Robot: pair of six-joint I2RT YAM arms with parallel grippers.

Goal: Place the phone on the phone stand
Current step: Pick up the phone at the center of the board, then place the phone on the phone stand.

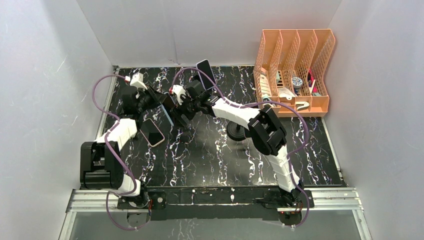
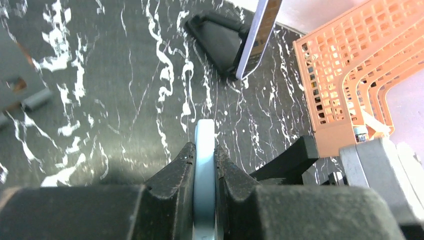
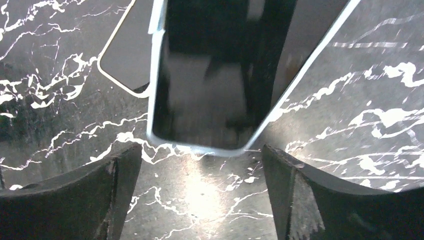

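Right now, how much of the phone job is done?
One phone already leans on the black stand. The left tool pinches a blue phone edge-on, and the right tool is open, facing it. Standing that one up is left.

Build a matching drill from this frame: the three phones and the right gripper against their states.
Things:
1. light blue phone
2. pale-rimmed phone
3. back phone
4. right gripper

States:
A. open
B. lying flat on the table
C. propped on the black stand
D. clamped edge-on in the left gripper

Pairs: 1-D, 2-B, 3-C, 4-A
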